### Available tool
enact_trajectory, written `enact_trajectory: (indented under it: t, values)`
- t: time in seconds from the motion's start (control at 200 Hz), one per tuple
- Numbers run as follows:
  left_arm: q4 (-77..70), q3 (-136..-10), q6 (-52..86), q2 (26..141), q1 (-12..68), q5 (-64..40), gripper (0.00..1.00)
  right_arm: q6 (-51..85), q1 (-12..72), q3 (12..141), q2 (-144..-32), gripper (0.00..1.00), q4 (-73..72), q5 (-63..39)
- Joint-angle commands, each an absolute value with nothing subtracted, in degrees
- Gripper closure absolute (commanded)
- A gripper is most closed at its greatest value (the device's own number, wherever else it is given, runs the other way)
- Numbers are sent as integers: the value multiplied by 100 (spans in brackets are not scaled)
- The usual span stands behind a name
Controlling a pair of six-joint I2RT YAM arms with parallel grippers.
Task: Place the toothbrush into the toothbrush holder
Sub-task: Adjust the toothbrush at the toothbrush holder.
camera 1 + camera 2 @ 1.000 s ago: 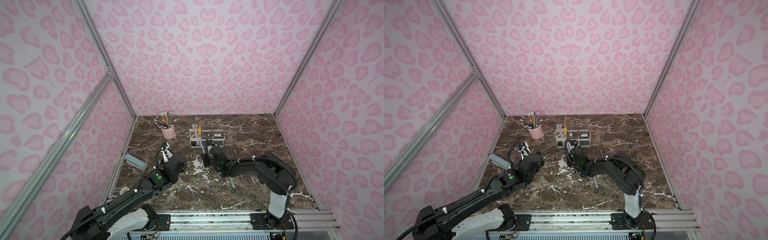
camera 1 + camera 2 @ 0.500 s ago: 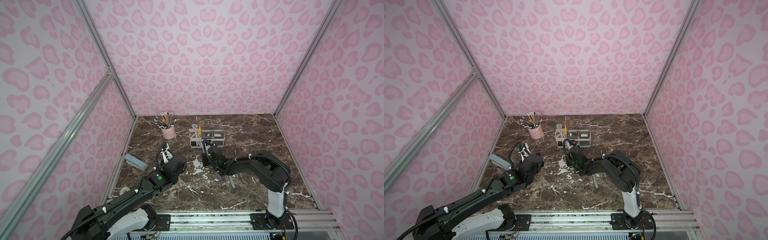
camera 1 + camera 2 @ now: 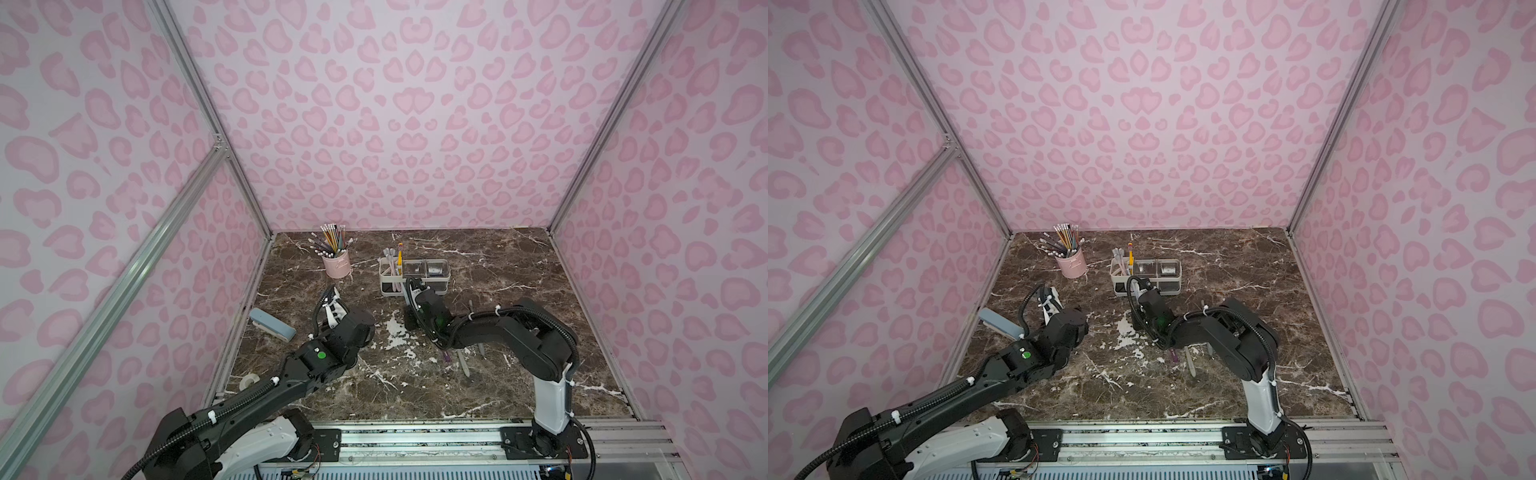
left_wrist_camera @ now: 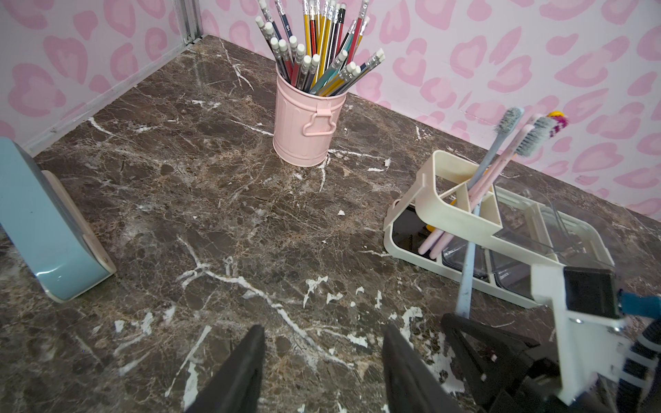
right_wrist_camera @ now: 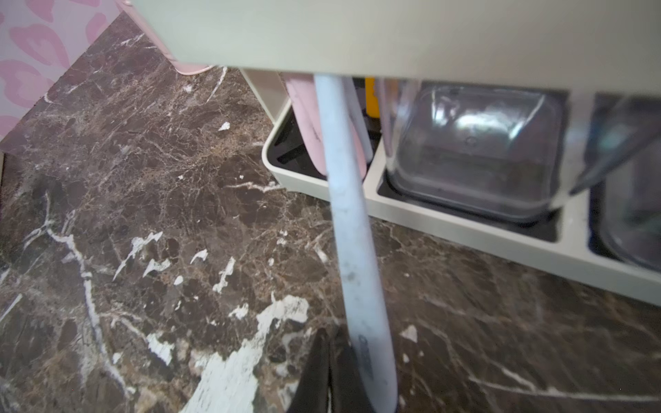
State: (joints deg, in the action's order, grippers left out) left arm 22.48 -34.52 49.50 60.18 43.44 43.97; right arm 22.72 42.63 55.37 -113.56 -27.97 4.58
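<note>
Right gripper (image 4: pixel 458 320) closed beside the pale blue plastic toothbrush (image 5: pixel 348 229) (left gripper (image 4: pixel 322 364) idle).
Its lower handle sticks out over the brown marble counter (image 4: pixel 214 214); the brush stands nearly upright, handle crossing the base rim of the white open-frame plastic toothbrush holder (image 4: pixel 449 209), bristles above its slot end. Your left gripper hangs half-open, empty.

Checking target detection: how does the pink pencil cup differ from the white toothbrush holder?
The cup is round and pink; the holder is rectangular, white and open-framed. The cup holds pencils; the holder holds toothbrushes and two clear tubs. Both stand upright on the marble top toward the back wall.
</note>
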Motion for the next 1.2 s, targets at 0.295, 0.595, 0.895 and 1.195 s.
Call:
enact_trajectory:
  t: [0.295, 0.595, 0.895, 1.195]
  values:
    - [1995, -3418, 5028, 6006, 4335, 4403, 45, 2282, 4244, 5887, -11654, 100, -2966, 364]
    - [2009, -3420, 5047, 6009, 4334, 4402, 45, 2228, 4242, 5711, -11318, 80, -3106, 203]
    - [2022, -3426, 5055, 6039, 4328, 4378, 45, 2266, 4146, 5334, -10733, 39, -2943, -121]
    - [2033, -3409, 5074, 5974, 4331, 4393, 45, 2060, 4157, 5845, -10872, 37, -1776, 227]
